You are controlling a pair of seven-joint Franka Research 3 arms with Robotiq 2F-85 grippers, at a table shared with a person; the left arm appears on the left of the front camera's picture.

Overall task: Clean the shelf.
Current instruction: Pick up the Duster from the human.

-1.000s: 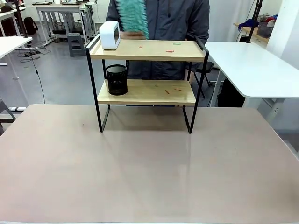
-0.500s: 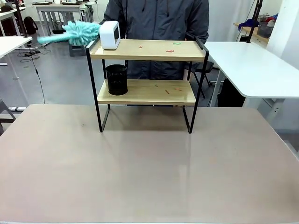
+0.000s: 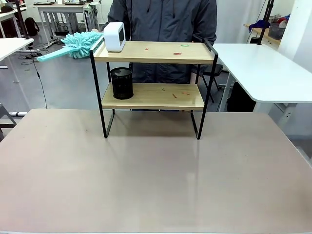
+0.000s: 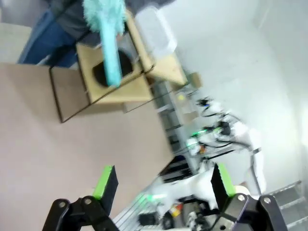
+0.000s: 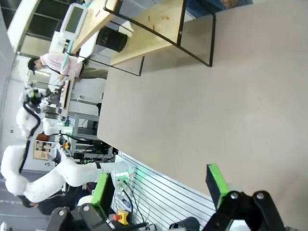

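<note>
The shelf (image 3: pixel 155 52) stands at the far side of the table, two light wooden boards in a black frame. On its top board sit a white box-shaped device (image 3: pixel 114 36) and small scraps (image 3: pixel 177 52); a black mesh cup (image 3: pixel 122 83) and more scraps (image 3: pixel 174 95) lie on the lower board. A person behind it holds a teal fluffy duster (image 3: pixel 80 43) just left of the top board. My left gripper (image 4: pixel 161 183) is open, far from the shelf (image 4: pixel 115 91), with the duster (image 4: pixel 107 29) ahead. My right gripper (image 5: pixel 159 185) is open over bare table, the shelf (image 5: pixel 144 33) far ahead.
The beige table (image 3: pixel 146 180) stretches wide in front of the shelf. White tables stand at the right (image 3: pixel 263 68) and far left (image 3: pixel 12 46). A cable trails on the floor at the left.
The person swung the duster from above the top board down to the shelf's left end, then lowered it slightly there. My left gripper has moved up; the right has stayed still.
</note>
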